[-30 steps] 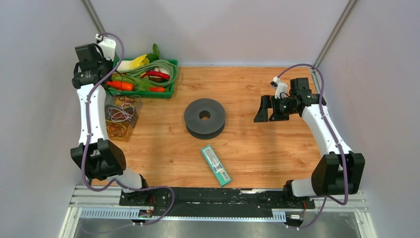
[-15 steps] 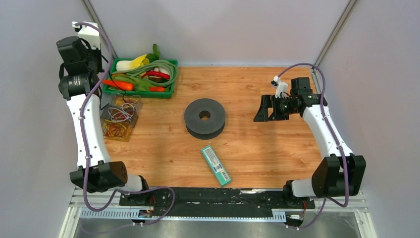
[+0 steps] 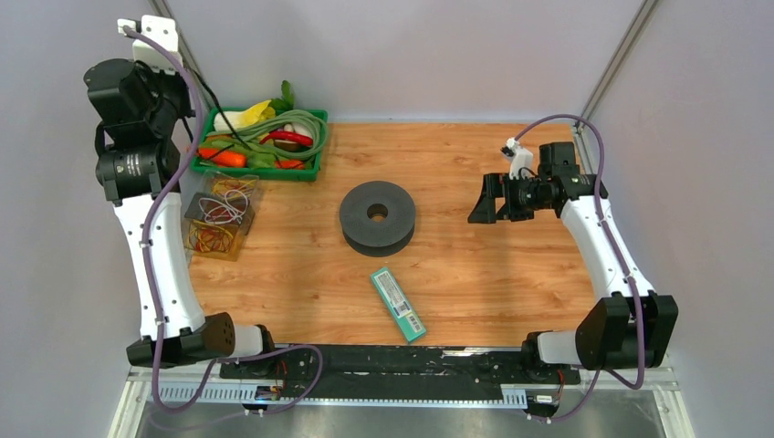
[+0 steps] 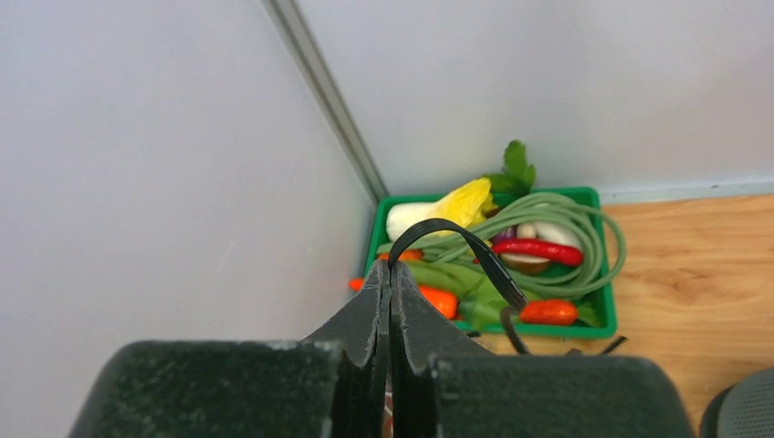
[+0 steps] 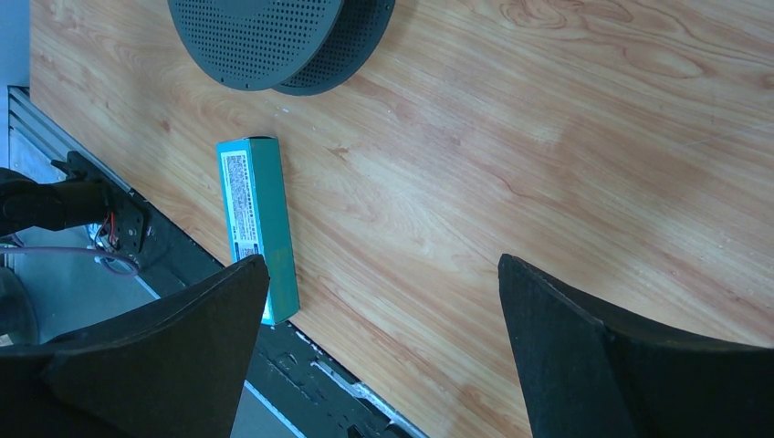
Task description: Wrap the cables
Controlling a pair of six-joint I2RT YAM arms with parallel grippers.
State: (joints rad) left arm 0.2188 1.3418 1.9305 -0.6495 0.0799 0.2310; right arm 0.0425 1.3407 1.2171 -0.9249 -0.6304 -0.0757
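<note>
At far-left corner, left hand [image 4: 390,272] pinches cable [image 4: 493,269]; right hand [image 5: 381,266] wide open, empty.

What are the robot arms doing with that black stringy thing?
The left gripper is shut on a thin black cable and holds it high above the green basket of toy vegetables in the far left corner. The cable hangs down in a loop from its fingers. The right gripper is open and empty, hovering to the right of the dark grey spool in the middle of the table. Nothing is wrapped around the spool yet.
</note>
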